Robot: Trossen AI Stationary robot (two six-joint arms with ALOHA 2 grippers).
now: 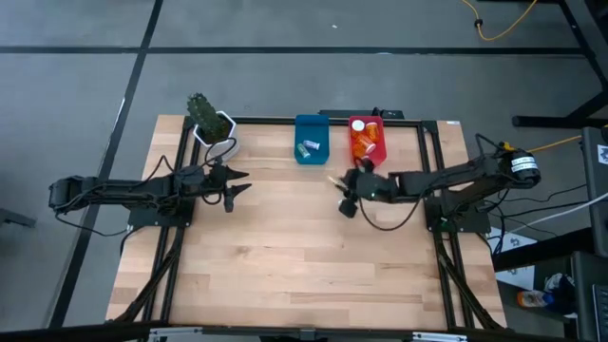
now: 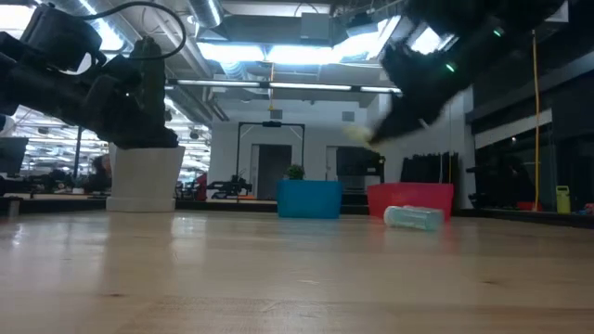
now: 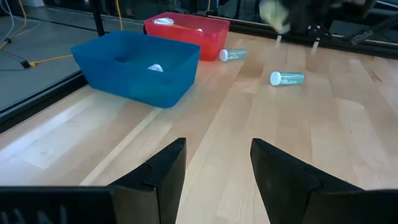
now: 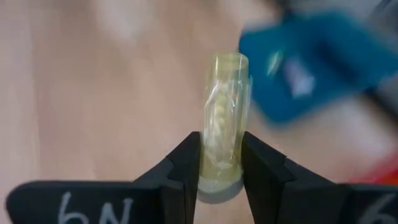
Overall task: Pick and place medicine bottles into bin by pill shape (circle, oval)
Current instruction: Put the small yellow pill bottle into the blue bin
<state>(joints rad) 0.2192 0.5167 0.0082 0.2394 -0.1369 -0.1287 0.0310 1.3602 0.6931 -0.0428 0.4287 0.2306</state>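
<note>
A yellowish vial [image 4: 224,118] is caught in my right gripper [image 4: 221,138], which is shut on it above the table, just in front of the red bin [image 1: 368,140]. The gripper and vial show as a blur in the low view [image 2: 362,134]. The blue bin [image 1: 311,138] stands left of the red one, with small vials inside. Two pale teal vials [image 3: 286,78] [image 3: 231,55] lie on their sides on the wood near the red bin [image 3: 186,28]. My left gripper [image 3: 217,146] waits open at the table's left, near the plant pot. My right gripper pinches the yellowish vial's two sides [image 4: 221,163] between its two fingers, near the vial's pale end. The vial lies along the fingers and sticks out past their tips. The fingers come from the table's right, slanting down. The vial is lifted clear of the table.
A white plant pot [image 1: 214,125] with a green plant stands at the far left. Dark frame rails run along the table's left, right and far edges. Bare wood [image 1: 304,256] spreads over the near half of the table.
</note>
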